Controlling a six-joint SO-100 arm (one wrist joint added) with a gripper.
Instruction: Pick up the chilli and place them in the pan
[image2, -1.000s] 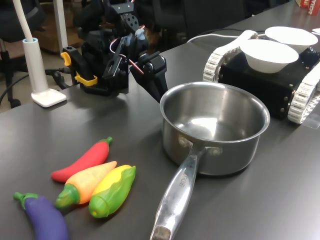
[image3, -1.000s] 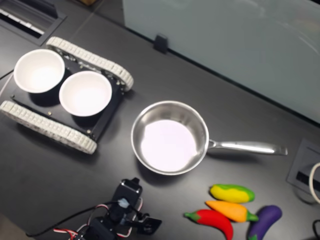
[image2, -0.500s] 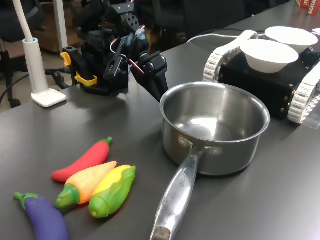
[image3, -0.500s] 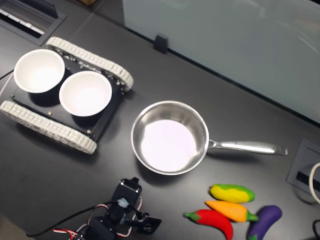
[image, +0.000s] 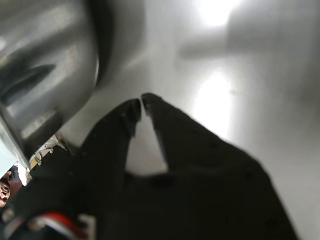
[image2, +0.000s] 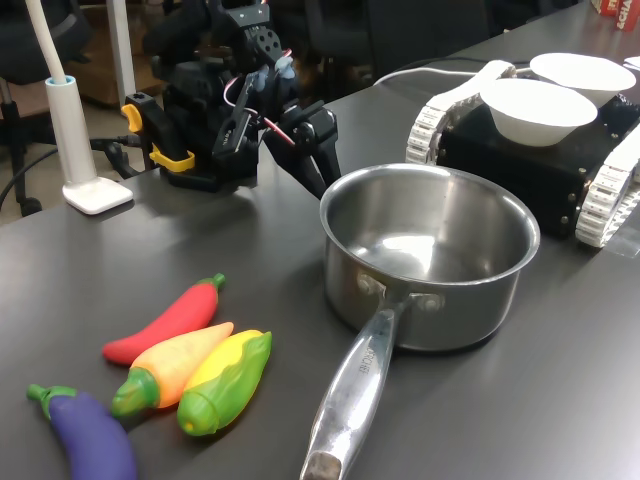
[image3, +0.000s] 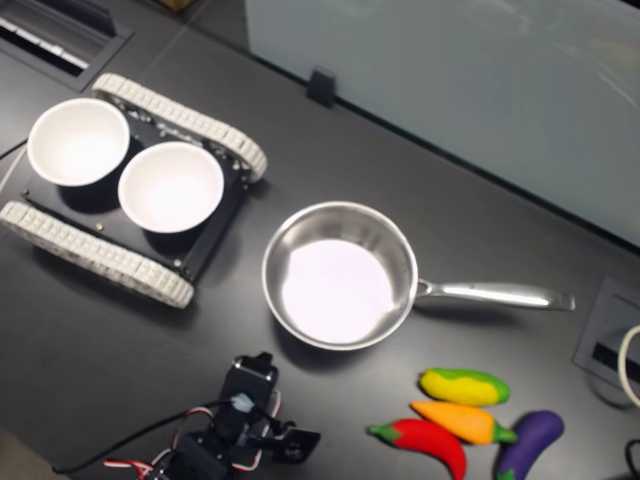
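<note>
Nothing done yet as we see it: the chilli (image2: 165, 321) lies on the table (image2: 520, 400) beside the other toy vegetables, well apart from the empty pan (image2: 430, 250), and the gripper (image: 142, 103), fingertips together on nothing, sits near the pan wall.

The pan (image2: 430, 255) is shiny, mirror-smooth steel. The chilli (image2: 165, 322) looks like smooth, glossy plastic. The tabletop (image2: 560, 380) is matt dark grey; the 2 bowls (image3: 170, 187) are plain matt white.
</note>
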